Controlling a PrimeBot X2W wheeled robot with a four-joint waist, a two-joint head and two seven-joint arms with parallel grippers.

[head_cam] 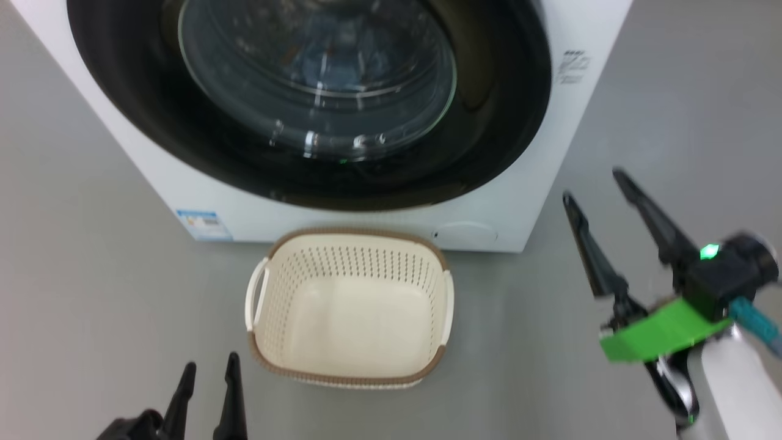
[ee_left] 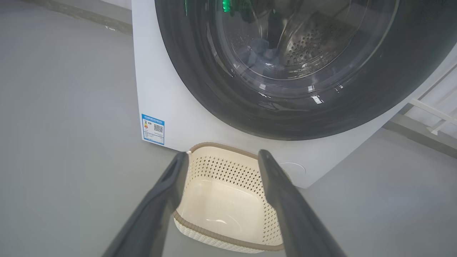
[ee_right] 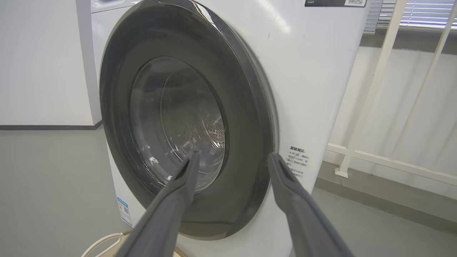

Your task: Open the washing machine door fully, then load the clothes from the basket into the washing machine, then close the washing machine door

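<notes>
The washing machine door lies shut against the washing machine. The left gripper and right gripper stand open.

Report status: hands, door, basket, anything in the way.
Left hand and right hand open, empty. Washing machine door shut, clothes inside. Basket empty, on floor below door.

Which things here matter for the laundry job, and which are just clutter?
Job: washing machine, washing machine door (shut), basket (empty), clothes behind the glass.
Just there: blue label, white railing, window blind.
</notes>
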